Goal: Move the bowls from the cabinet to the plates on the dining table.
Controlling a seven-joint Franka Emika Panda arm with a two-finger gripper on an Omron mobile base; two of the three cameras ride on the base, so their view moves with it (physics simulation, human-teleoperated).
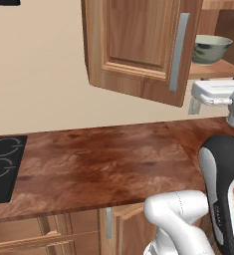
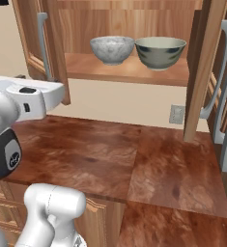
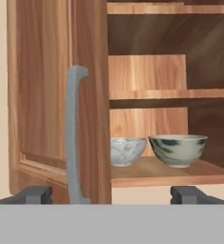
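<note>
So gripper [image 3: 111,194] is released, jaws wide, nothing held. Both bowls sit on the cabinet's [image 3: 46,95] lowest shelf: speckled bowl [image 3: 127,151] ahead, just beyond the door handle [image 3: 73,133]; grey-green bowl [image 3: 178,149] touching-close beside it, farther from the handle.

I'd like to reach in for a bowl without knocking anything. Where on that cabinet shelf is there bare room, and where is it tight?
Bare shelf lies left of the speckled bowl, towards the open door. It is crowded where that bowl nearly touches the grey-green bowl.
</note>
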